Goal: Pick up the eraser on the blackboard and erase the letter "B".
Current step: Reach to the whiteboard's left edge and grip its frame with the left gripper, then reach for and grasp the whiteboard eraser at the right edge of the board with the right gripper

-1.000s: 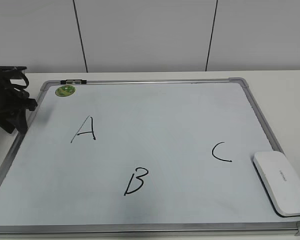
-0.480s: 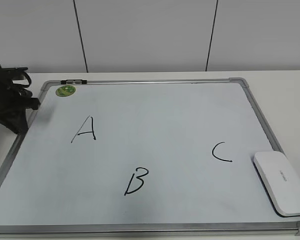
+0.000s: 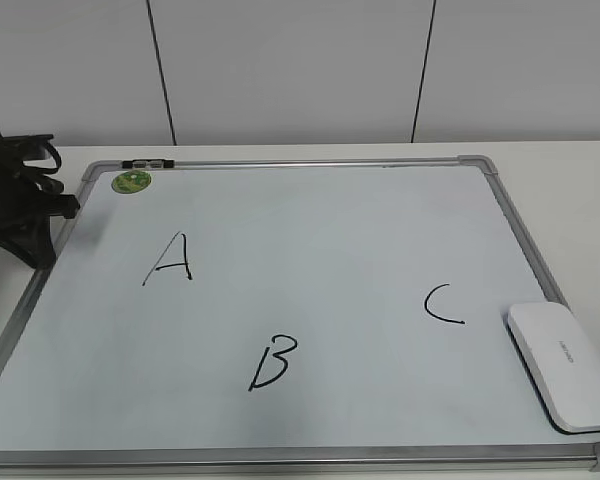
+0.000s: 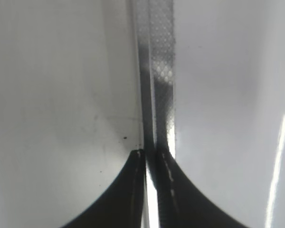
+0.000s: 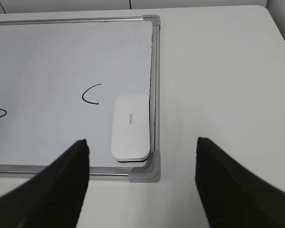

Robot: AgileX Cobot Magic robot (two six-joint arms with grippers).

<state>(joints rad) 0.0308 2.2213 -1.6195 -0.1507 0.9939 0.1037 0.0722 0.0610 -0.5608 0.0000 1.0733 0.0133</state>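
White desk carries the board, a smooth white sheet in a silver frame with grey corner caps. Nearest, by the board's near right corner, lies the eraser, a rounded glossy plastic block tight against the frame; the right pincer hangs spread wide above it. That slick shell could slip, or a finger could catch the frame. Mid-board sits the B; a wide wipe might smear the C. Farthest, at the board's left edge, the left pincer is pressed together.

Black left arm, looped cables, dark tapered fingers
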